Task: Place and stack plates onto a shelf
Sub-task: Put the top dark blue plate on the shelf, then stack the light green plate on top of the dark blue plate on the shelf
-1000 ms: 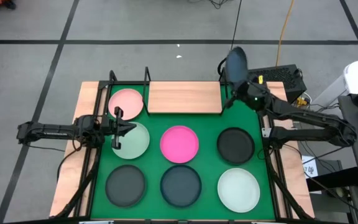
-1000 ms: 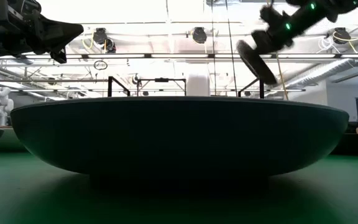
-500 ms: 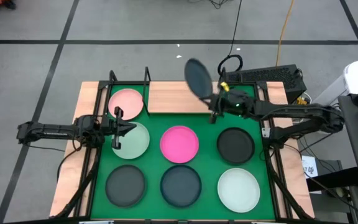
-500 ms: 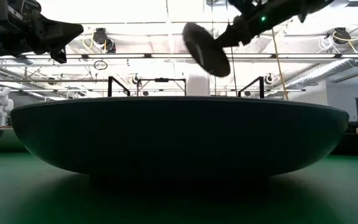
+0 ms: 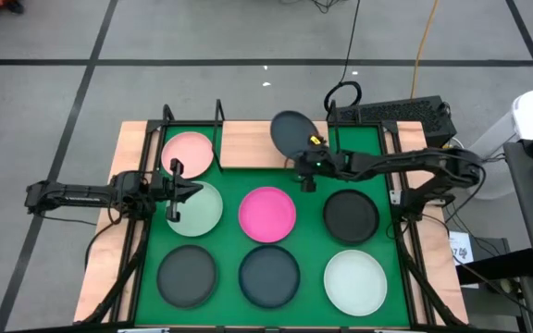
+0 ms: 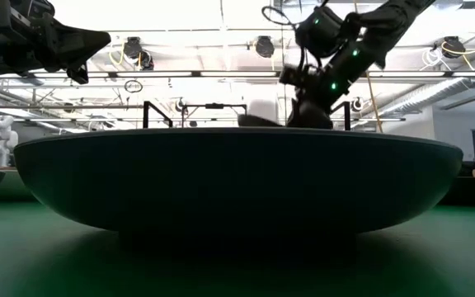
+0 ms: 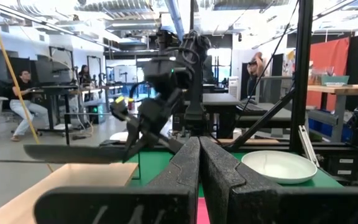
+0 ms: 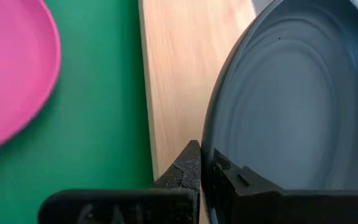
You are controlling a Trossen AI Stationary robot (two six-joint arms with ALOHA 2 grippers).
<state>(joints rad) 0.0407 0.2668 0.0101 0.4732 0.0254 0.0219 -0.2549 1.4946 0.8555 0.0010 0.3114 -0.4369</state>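
High view gives the layout: light pink plate point(image 5: 189, 152) just left of the shelf, dark plate point(image 5: 291, 132) over its right part, six more plates on the green mat. Low view is mostly blocked by a near dark plate point(image 6: 237, 186). Right wrist view adds the grip — right gripper point(image 8: 205, 163) clamped tight on the dark plate's point(image 8: 294, 106) rim, above the wood. Left gripper point(image 5: 176, 188) pinched closed w/ nothing in it, over the pale green plate point(image 5: 200, 210).
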